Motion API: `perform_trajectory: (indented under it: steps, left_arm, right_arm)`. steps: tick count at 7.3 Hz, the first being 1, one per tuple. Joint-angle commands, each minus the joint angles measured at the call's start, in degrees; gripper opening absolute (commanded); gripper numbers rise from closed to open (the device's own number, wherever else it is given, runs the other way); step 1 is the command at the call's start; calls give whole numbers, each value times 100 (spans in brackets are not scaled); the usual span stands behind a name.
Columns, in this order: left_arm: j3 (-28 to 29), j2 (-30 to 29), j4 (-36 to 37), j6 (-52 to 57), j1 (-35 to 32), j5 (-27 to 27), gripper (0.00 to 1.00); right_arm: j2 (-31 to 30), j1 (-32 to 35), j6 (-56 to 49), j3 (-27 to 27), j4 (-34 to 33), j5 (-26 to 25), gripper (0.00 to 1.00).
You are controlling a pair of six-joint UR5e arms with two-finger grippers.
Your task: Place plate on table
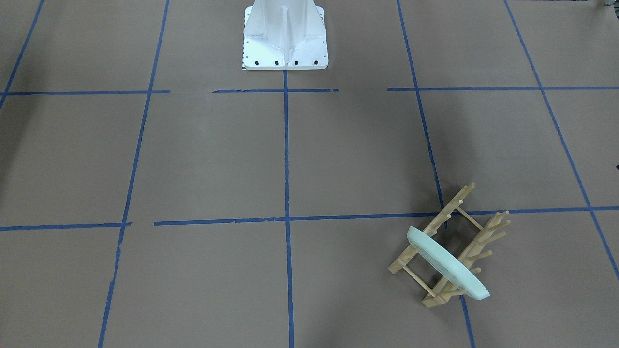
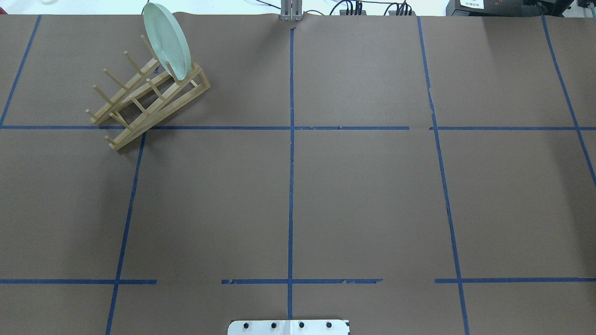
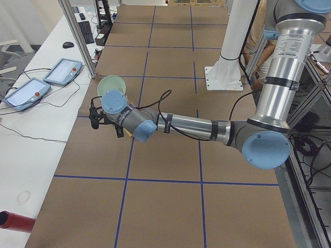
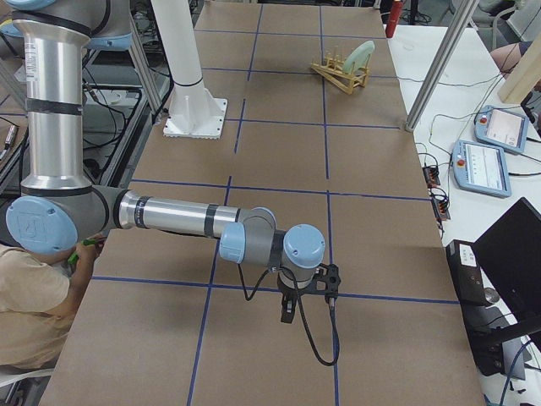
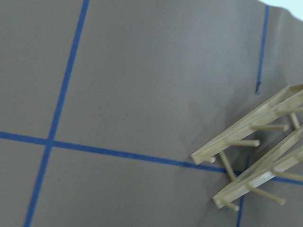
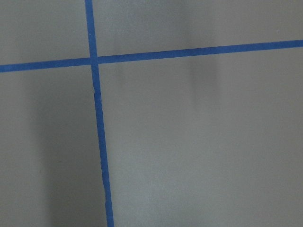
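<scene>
The pale mint-green plate [image 1: 447, 263] stands on edge in the end slot of a light wooden peg rack [image 1: 476, 237]. It shows at the far left in the overhead view [image 2: 166, 39], in the exterior left view [image 3: 113, 82] and in the exterior right view [image 4: 362, 55]. The brown table [image 2: 363, 200] is crossed by blue tape lines. My left gripper [image 3: 119, 130] hovers close to the plate, and it is open. My right gripper [image 4: 287, 309] hangs over bare table far from the plate, and it is open. The left wrist view shows only the rack's end [image 5: 255, 146].
The white robot base [image 1: 285, 38] stands at mid-table on the robot's side. Two tablets [image 3: 62, 71] and cables lie on the white bench beyond the rack's table edge. A red cylinder [image 3: 15, 221] lies at that bench's near end.
</scene>
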Motion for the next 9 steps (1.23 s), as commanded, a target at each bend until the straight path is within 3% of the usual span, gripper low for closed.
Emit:
perform_trajectory:
  steps: [1,2,3,4,6,7,9]
  left_arm:
    - [193,-607,-1592,-2081,854,1287,100]
    - [376,-686,-2322,-2888,1040,1634,100]
    - [865,-1122,-2999,-3836,1146,1846,100]
    - [1175,-1509,-3311,-4428,1504,2405,100]
    - [1474,-1644,-4213,-5342,1769,2733,100]
    - [1607,-1732,-4463,-5566,2180,3397,100]
    - [1678,-1751,-4465,-5550,2254,3430,94]
  right_arm:
    - [0,0,1,0,0,0,100]
    - [0,0,1,0,0,0,100]
    - [0,0,1,0,0,0,100]
    - [0,0,1,0,0,0,100]
    - [0,0,1,0,0,0,100]
    - [0,0,1,0,0,0,100]
    - [0,0,1,0,0,0,100]
